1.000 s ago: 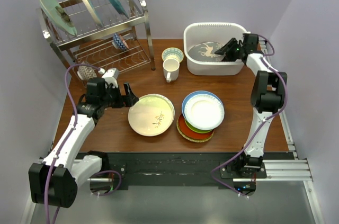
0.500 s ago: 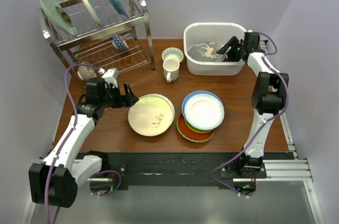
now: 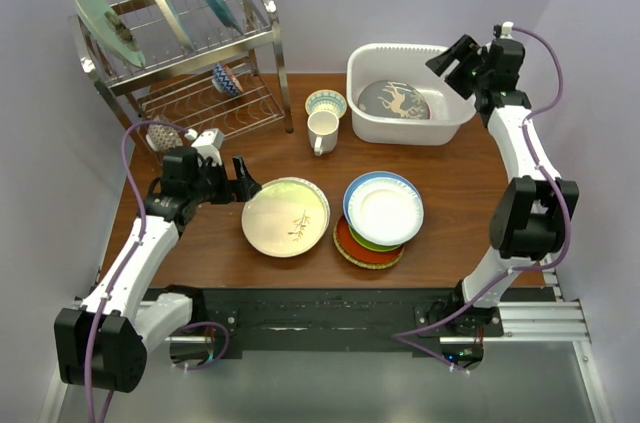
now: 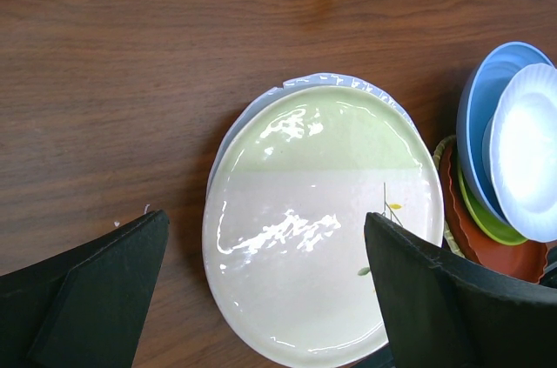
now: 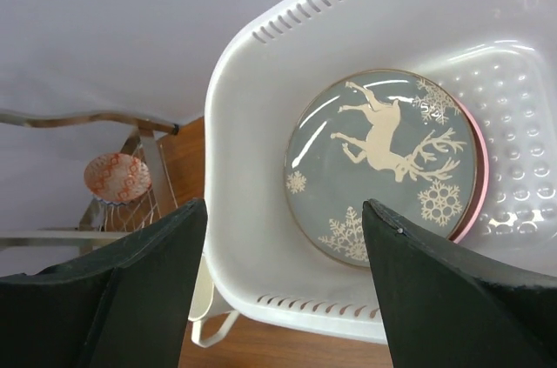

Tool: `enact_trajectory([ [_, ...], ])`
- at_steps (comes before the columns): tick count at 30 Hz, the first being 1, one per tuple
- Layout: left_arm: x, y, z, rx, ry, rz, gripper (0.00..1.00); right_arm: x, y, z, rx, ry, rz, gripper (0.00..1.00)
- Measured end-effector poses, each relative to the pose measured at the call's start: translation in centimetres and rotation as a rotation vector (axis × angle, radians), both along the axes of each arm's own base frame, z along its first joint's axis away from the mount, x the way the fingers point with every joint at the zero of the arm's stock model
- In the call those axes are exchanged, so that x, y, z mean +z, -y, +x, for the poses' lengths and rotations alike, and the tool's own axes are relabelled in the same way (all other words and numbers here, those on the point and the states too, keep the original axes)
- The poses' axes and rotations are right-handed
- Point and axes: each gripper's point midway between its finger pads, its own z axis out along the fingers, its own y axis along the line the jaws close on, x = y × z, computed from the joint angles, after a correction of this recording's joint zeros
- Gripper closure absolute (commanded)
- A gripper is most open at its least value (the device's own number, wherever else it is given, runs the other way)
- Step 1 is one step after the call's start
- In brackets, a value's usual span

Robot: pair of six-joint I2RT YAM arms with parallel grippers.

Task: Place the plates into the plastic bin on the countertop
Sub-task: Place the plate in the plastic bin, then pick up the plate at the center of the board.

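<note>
The white plastic bin (image 3: 365,103) stands at the back right of the countertop (image 3: 450,193). A dark deer plate (image 3: 393,100) lies flat in it on a pink plate (image 5: 474,203); it lies near the middle of the right wrist view (image 5: 383,163). My right gripper (image 3: 450,56) is open and empty, raised above the bin's right rim. A cream plate with a twig (image 3: 285,216) lies on the table over a pale plate edge (image 4: 261,107). My left gripper (image 3: 243,183) is open at its left edge, jaws wide either side of it. A stack topped by a white plate (image 3: 384,209) over blue-rimmed, lime green and red-orange plates sits to the right.
A metal wire dish rack (image 3: 200,73) at the back left holds three plates on edge and a small patterned bowl (image 3: 226,79). A white mug (image 3: 322,131) and a small bowl (image 3: 326,102) stand between the rack and the bin.
My right gripper has let go of the deer plate, which now lies flat in the bin, and has lifted up and back to the right. The left arm has not moved.
</note>
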Motion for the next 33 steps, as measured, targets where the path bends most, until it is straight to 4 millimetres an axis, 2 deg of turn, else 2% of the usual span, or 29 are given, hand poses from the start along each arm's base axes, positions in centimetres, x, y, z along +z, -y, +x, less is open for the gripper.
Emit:
enact_trajectory([
  [4,0.0,0.0,0.0,0.000,0.000,0.000,0.00,0.3,-0.6,-1.0,0.011,0.002,0.006,0.24],
  [7,0.0,0.0,0.0,0.000,0.000,0.000,0.00,0.7,-1.8,-2.1,0.038,0.005,0.007,0.23],
  [10,-0.2,0.0,-0.1,0.000,-0.004,0.000,0.00,1.8,-3.4,-3.5,0.075,0.026,0.010,0.19],
  [16,-0.5,0.0,-0.2,0.000,-0.011,0.001,0.00,3.7,-7.2,-7.5,0.162,0.074,0.002,0.18],
  [19,-0.5,0.0,-0.2,0.000,-0.011,0.001,0.00,3.7,-9.0,-8.8,0.206,0.080,-0.001,0.18],
  [22,-0.5,0.0,-0.2,0.000,-0.011,0.002,0.00,2.4,-10.4,-9.9,0.241,0.056,-0.003,0.20],
  [27,-0.5,0.0,-0.2,0.001,-0.011,0.002,0.00,-2.1,-13.0,-12.2,0.307,-0.040,-0.006,0.21],
  [33,-0.6,-0.1,-0.2,0.005,-0.014,0.005,0.00,-5.9,-17.6,-15.6,0.430,-0.122,-0.017,0.25],
])
